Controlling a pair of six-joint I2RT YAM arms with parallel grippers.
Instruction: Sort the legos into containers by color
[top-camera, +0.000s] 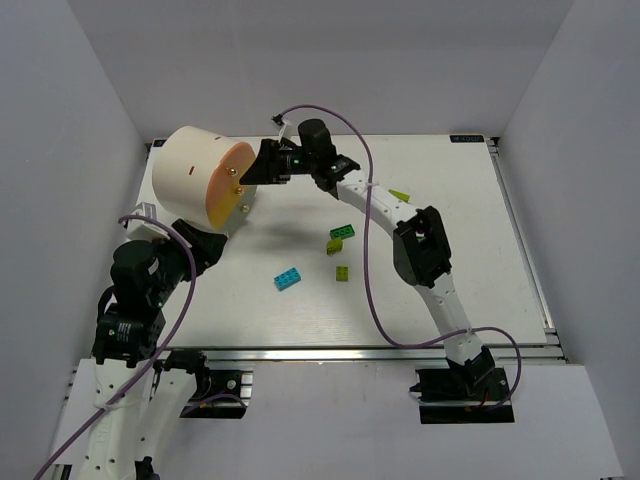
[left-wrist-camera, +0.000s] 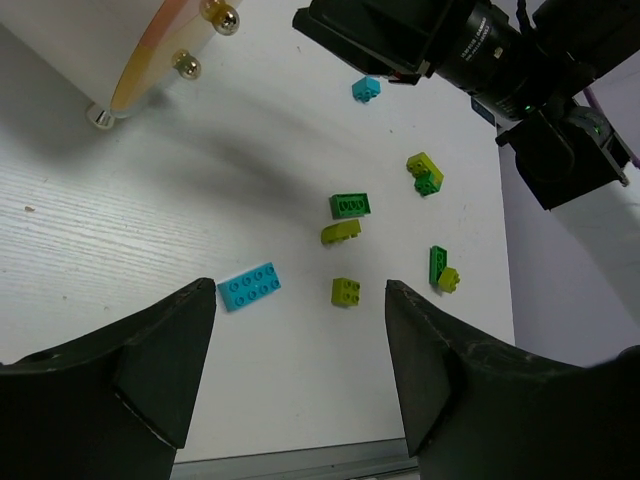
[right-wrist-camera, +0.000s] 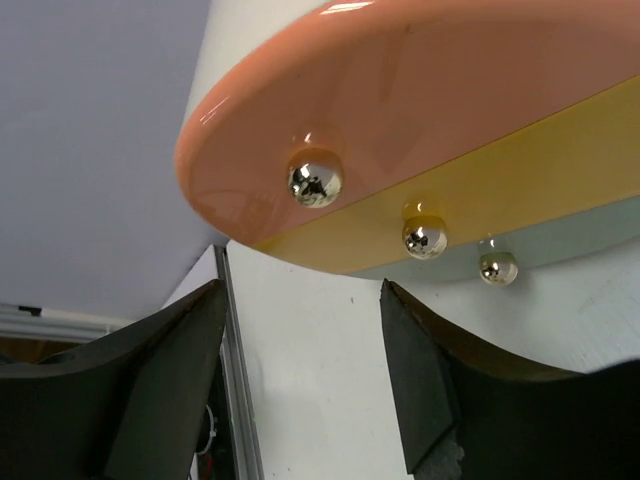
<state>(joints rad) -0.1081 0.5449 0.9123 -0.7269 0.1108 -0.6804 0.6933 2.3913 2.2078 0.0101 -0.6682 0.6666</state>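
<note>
The cream-white drum (top-camera: 185, 165) lies at the back left, its orange round face (top-camera: 226, 186) turned toward the table. In the right wrist view the face (right-wrist-camera: 420, 90) shows orange, yellow and pale bands with small shiny knobs (right-wrist-camera: 315, 180). My right gripper (top-camera: 252, 170) is open and empty just in front of that face (right-wrist-camera: 302, 290). My left gripper (top-camera: 212, 246) is open and empty (left-wrist-camera: 298, 290), held above the table near the drum. Legos lie mid-table: a cyan brick (left-wrist-camera: 249, 286), a dark green brick (left-wrist-camera: 350, 205), yellow-green bricks (left-wrist-camera: 346, 291) and a small cyan piece (left-wrist-camera: 366, 89).
More bricks lie to the right: a yellow-green and green pair (left-wrist-camera: 425, 172) and a dark green one touching a yellow-green one (left-wrist-camera: 440, 268). The right arm (top-camera: 420, 250) arches over the table's right half. A metal rail (top-camera: 350, 348) runs along the near edge.
</note>
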